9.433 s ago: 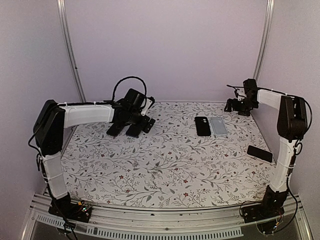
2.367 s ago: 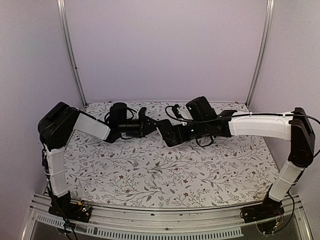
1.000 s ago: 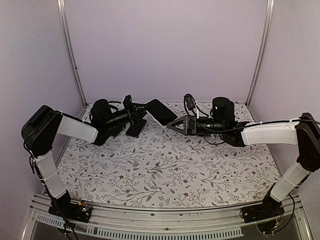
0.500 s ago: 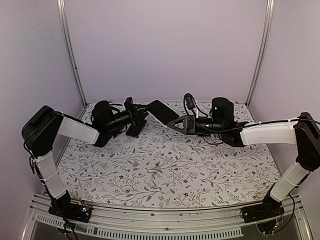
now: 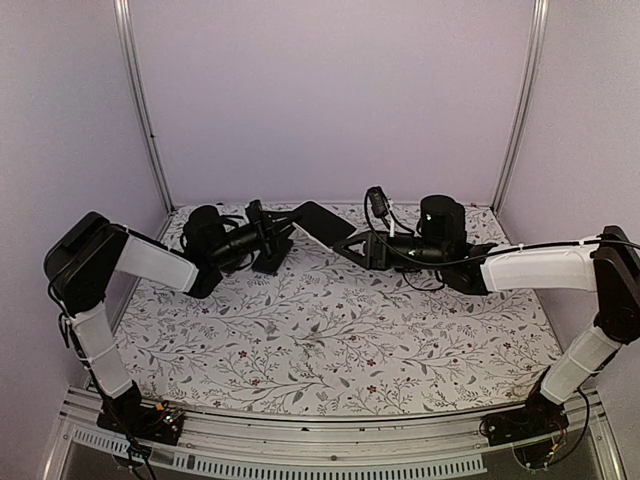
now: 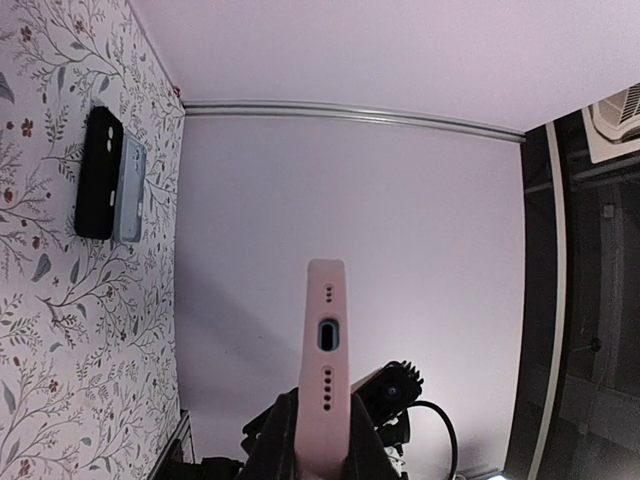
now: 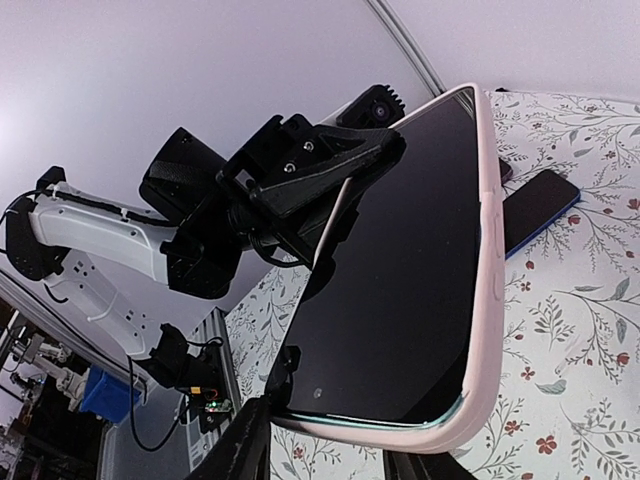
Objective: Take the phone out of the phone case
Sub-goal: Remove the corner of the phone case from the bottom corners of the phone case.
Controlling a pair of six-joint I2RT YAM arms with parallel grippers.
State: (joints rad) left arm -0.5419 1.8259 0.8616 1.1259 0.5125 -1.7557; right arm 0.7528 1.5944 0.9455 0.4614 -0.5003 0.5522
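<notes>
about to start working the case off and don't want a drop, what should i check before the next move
1. left tool clamped on the pink case: ok
2. phone seated in the pink case, screen showing: ok
3. right tool straddling the phone's free end: ok
4. right tool's grip firm on that end: not yet
5. phone held clear above the table: ok

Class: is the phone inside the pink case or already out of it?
Inside. In the right wrist view the phone sits within the pink case, its dark screen framed by the rim.
</notes>
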